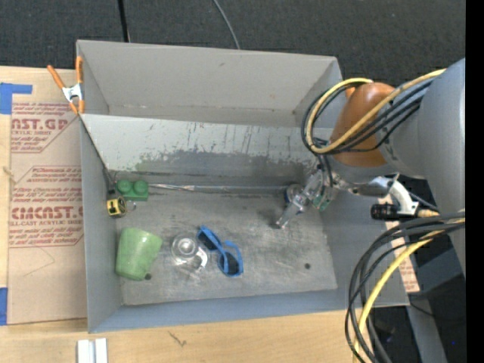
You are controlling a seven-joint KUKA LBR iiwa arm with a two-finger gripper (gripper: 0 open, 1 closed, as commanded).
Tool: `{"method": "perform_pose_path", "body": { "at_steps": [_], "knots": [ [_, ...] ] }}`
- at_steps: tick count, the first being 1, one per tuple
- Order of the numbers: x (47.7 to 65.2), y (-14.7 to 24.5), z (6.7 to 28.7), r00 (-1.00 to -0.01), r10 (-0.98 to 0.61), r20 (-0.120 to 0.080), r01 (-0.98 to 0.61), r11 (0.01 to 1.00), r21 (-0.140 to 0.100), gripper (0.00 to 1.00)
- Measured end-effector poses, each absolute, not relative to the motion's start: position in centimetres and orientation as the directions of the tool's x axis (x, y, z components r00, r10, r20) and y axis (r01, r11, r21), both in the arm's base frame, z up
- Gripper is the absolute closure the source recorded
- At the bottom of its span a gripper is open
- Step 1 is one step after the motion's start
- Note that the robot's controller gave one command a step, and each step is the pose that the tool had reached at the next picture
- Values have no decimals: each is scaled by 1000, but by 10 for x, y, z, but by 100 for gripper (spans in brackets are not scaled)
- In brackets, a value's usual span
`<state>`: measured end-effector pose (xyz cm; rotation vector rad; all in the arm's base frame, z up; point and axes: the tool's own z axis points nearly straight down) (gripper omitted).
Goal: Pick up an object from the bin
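Camera view: the arm's gripper (290,212) hangs low over bare floor in the grey bin (204,82), well to the right of the green cup (136,253). Whether it is clenched or released cannot be told. Nothing shows in its grasp. Just right of the cup lies a clear plastic piece (187,252), then a blue looped piece (221,252), the nearest thing to the gripper. Behind the cup sit a green block (134,189) and a small yellow thing (115,206).

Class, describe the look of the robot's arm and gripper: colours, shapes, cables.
The arm is thick, rounded and pale grey. An orange domed cover caps its wrist. Yellow and black cables loop around the cover and hang at lower right. The gripper is small, of silvery metal.
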<state>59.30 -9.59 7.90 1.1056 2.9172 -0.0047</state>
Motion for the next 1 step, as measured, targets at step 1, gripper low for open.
{"method": "perform_pose_path", "body": {
  "at_steps": [1],
  "knots": [
    [599, -125, 76, -822, 570, -16, 570, 822, 6, 0]
  ]
}}
